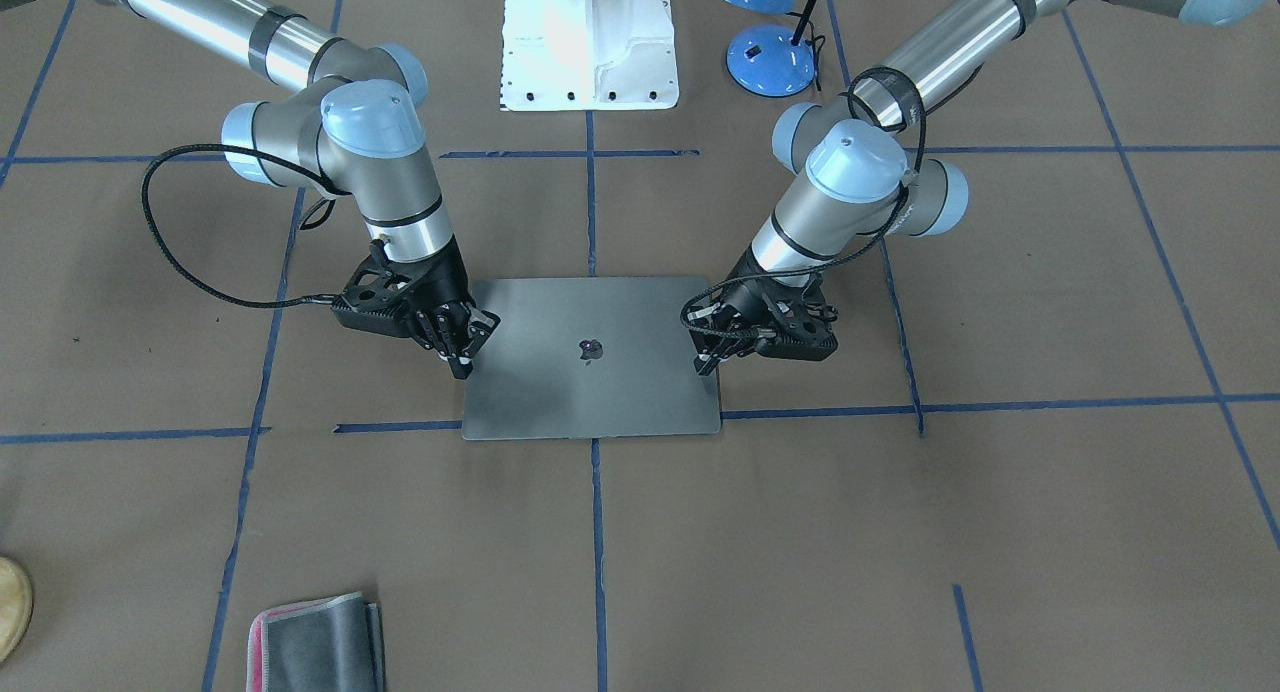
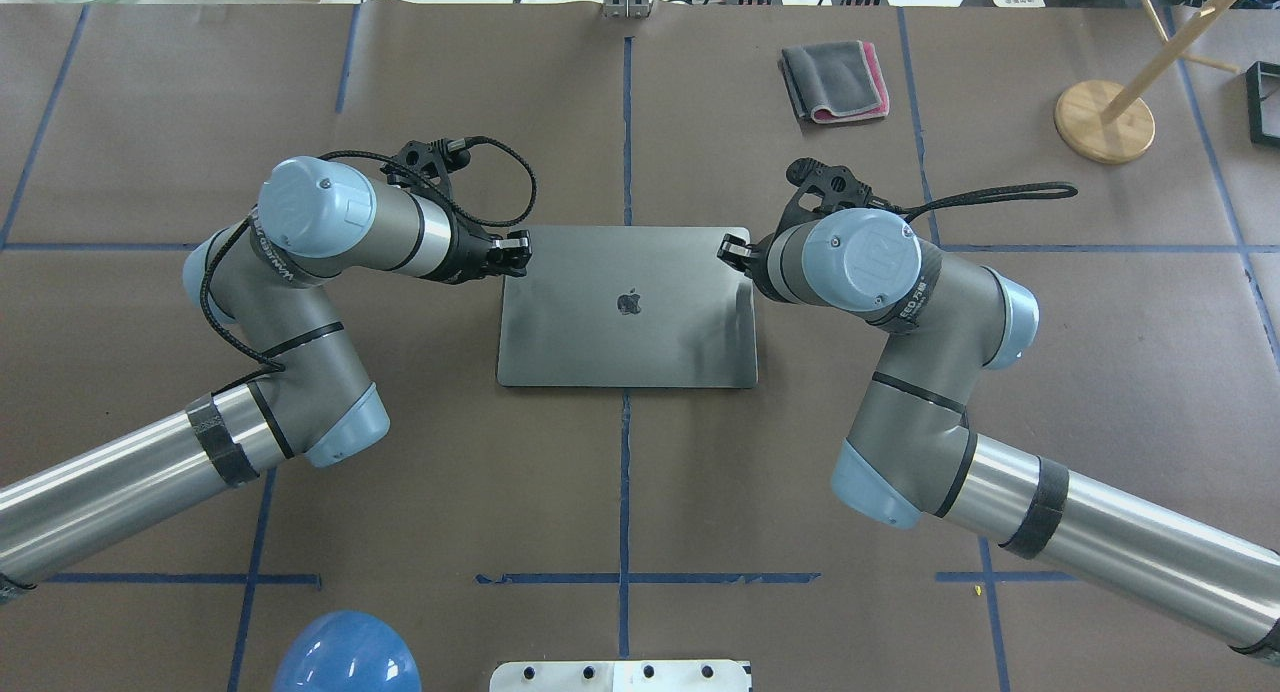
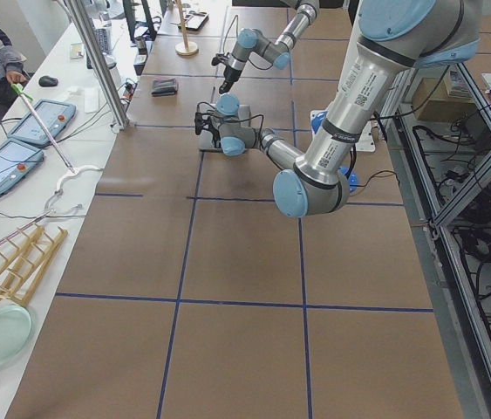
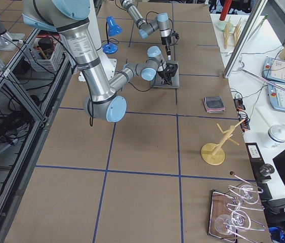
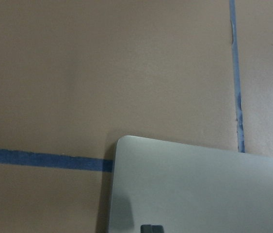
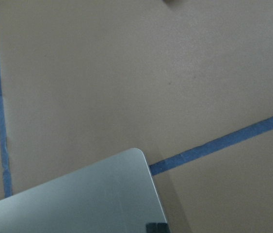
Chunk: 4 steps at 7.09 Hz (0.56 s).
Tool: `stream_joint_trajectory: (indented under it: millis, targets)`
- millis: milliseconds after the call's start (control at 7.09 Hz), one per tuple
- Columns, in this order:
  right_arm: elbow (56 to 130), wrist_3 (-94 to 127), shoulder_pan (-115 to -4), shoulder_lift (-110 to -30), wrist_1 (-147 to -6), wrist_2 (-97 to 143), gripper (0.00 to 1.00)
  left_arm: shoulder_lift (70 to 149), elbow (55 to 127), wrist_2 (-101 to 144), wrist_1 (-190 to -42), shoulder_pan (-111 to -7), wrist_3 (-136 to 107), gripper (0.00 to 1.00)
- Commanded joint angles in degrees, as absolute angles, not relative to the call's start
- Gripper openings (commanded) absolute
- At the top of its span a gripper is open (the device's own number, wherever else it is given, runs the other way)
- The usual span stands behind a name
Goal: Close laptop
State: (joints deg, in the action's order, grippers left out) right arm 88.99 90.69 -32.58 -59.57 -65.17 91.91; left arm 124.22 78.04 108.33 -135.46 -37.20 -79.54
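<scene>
So, laptop state: the laptop (image 2: 600,337) lies flat with its lid fully down, and the dark apple logo (image 2: 628,301) faces up.
Laptop place: on the brown table (image 2: 620,492), where two blue tape lines cross; the white robot base (image 1: 590,42) stands well beyond its near long edge.
Long axis: it runs from side to side in front of the robot, so one short edge is turned to each arm.
Left gripper: the left gripper (image 2: 516,253) stands at the laptop's far corner on the robot's left. Its fingers seem drawn together and hold nothing. In the wrist view only one dark fingertip (image 5: 152,228) shows, over the lid just inside the corner.
Right gripper: the right gripper (image 2: 732,249) stands at the other far corner in the same manner, its fingers also together and empty, with one fingertip (image 6: 156,227) over the lid.
Contact: I cannot tell if the tips touch the lid or are just above it.
Key relation: the laptop lies below each gripper and inward from it, toward the middle. Neither arm is nearer; they are mirrored at the two far corners.
Judgement: the closing looks done, and what comes next is probably to open both grippers.
Further out: a folded grey cloth (image 2: 835,80) with a pink edge lies well beyond the laptop's far edge, toward the right.
</scene>
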Motion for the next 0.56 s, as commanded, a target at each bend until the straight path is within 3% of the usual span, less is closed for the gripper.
stream_joint_trajectory:
  millis: [0,423]
  targets:
    - [89.99,90.53,-34.87,-59.41,-67.57,99.25,1.00,124.02,78.39,112.72,-133.87,-38.48,-79.19,0.99]
    - [99.89,74.16,-40.85,-62.30,-83.42,110.18,1.00,116.94,89.08,128.65,-122.54,-47.88,-76.58,0.99]
